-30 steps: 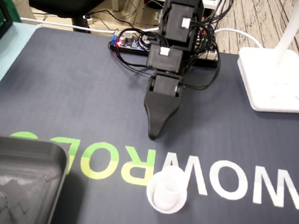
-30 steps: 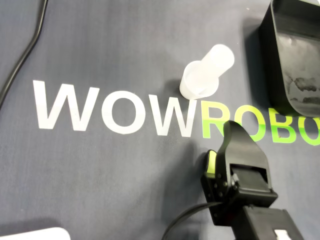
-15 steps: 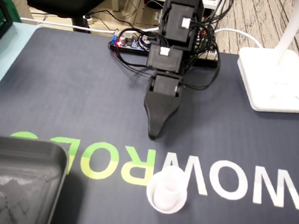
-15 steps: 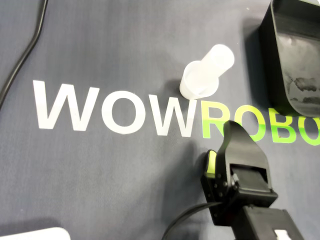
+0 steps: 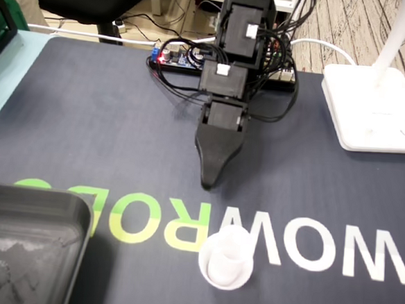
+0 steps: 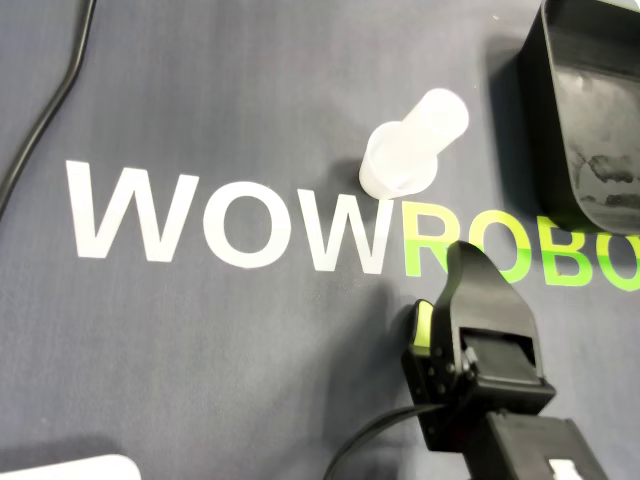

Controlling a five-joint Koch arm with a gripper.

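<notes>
Currently I'm judging grasp not yet begun: gripper [image 5: 207, 186] hanging arm-side of WOWROBO lettering [image 6: 414, 243], holding nothing visible, jaws overlapping so opening unreadable. Translucent plastic cup [image 5: 227, 261] standing mid-lettering, untouched. Approaching, gripping, lifting remaining.

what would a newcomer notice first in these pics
The black gripper hangs tip-down over the middle of a dark mat with big WOWROBO lettering. A small clear cup stands on the letters just beyond its tip, untouched. A black tray fills the lower left corner of the fixed view.
</notes>
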